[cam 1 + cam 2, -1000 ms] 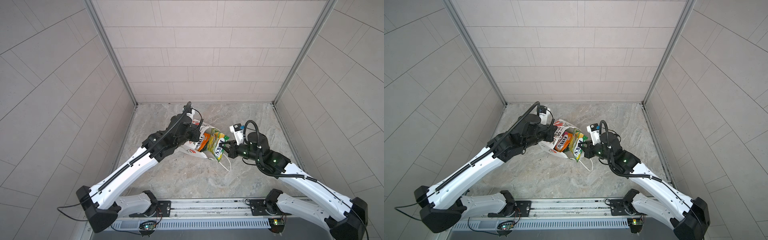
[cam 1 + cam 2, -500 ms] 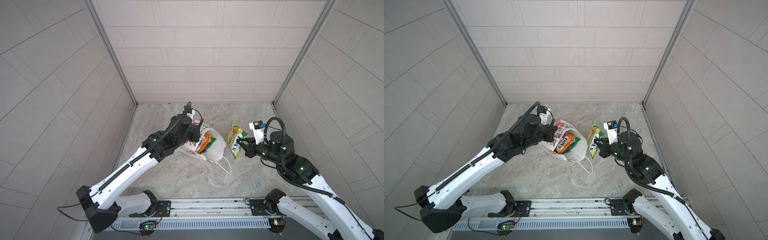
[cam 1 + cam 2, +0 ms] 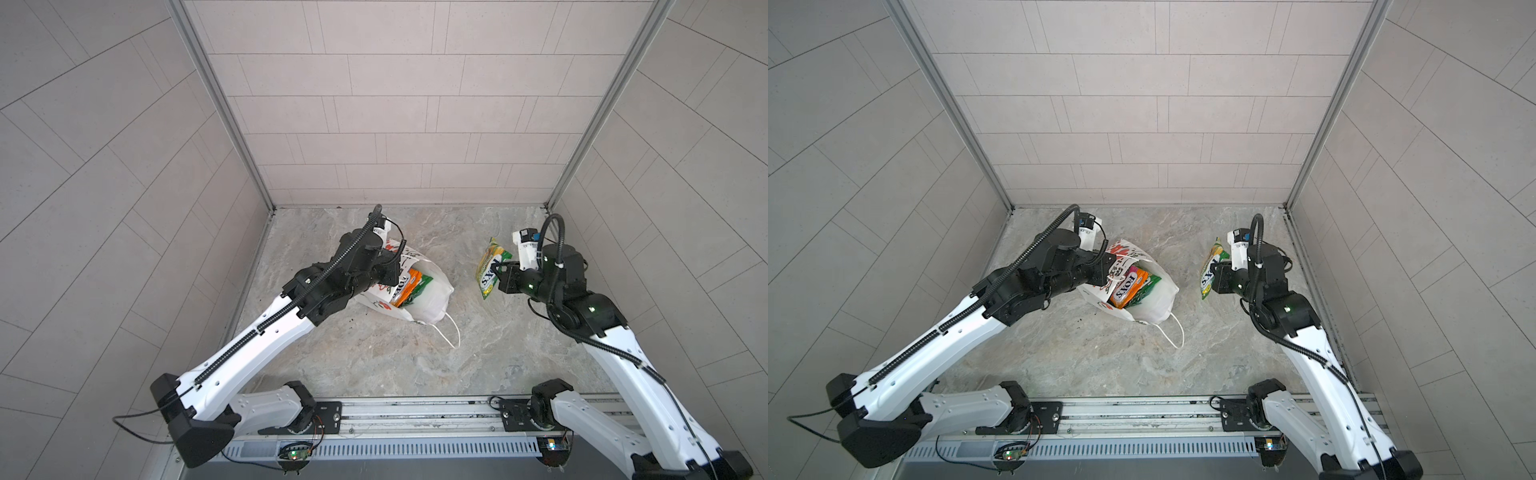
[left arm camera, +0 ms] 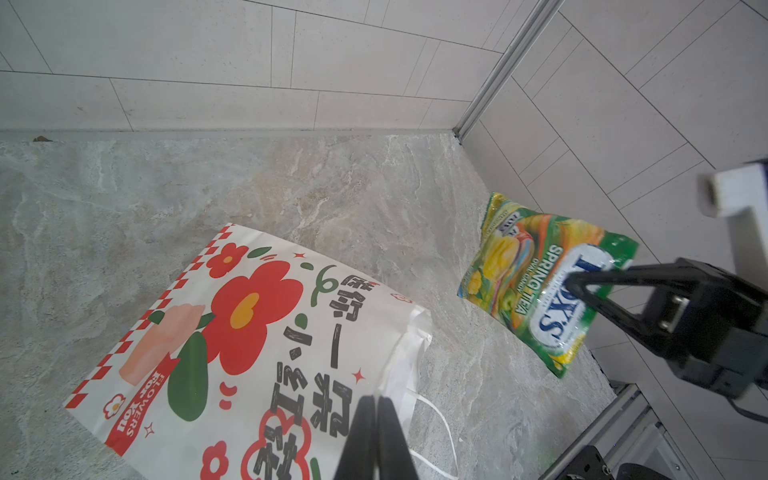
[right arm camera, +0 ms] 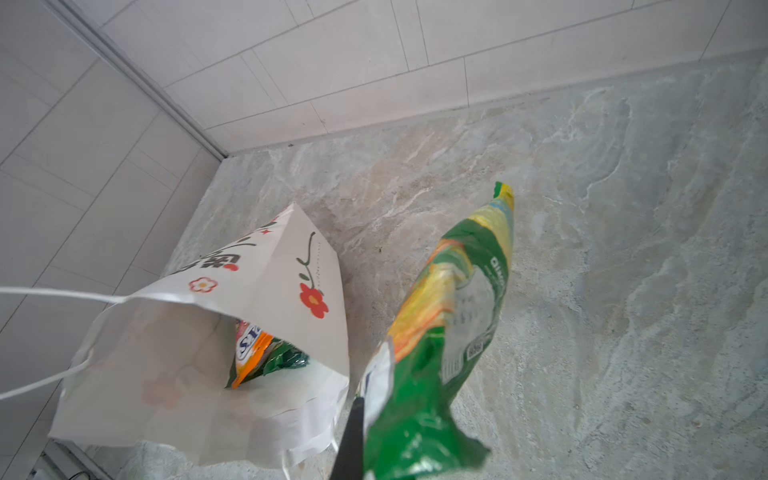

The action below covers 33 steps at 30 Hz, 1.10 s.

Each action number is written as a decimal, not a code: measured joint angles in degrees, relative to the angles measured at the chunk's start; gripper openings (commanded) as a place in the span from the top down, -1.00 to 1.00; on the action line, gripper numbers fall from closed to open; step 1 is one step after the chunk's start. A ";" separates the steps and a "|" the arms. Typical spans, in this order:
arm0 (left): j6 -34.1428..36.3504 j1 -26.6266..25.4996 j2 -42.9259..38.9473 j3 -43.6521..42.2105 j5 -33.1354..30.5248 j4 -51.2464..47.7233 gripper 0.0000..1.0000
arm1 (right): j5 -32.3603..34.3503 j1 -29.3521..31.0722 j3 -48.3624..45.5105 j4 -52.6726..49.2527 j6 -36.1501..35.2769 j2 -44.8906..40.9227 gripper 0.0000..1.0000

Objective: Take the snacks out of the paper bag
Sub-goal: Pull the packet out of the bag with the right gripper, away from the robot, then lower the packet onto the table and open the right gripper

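The right gripper (image 3: 502, 272) has its jaws clamped on a yellow-green packet (image 3: 489, 266), over the bench (image 3: 374, 361), well apart from the paper bag (image 3: 432, 299). The bag lies on its side, mouth open, with an orange packet (image 5: 249, 349) and a green packet (image 5: 286, 359) inside. On the left gripper (image 4: 375, 401) the jaws pinch the bag's taut cord handle (image 5: 62, 293).

A grey, marbled stone-look surface (image 3: 374, 361) is enclosed by pale tiled walls (image 3: 395, 104) on three sides, with aluminium posts (image 3: 216, 95) rising at the two back corners. A few dark specks (image 3: 351, 331) lie on it.
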 measured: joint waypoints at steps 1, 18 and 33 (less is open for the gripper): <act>0.00 0.00 0.00 -0.04 0.17 0.00 1.00 | -0.79 -0.98 -0.11 1.25 0.02 2.25 1.00; -0.09 0.00 -1.07 -0.17 0.96 0.00 1.00 | -14.19 -6.97 8.39 27.39 5.07 39.67 1.00; -0.20 0.00 -1.22 -0.46 2.03 0.02 1.00 | -19.43 -13.35 20.55 28.00 4.42 57.07 1.00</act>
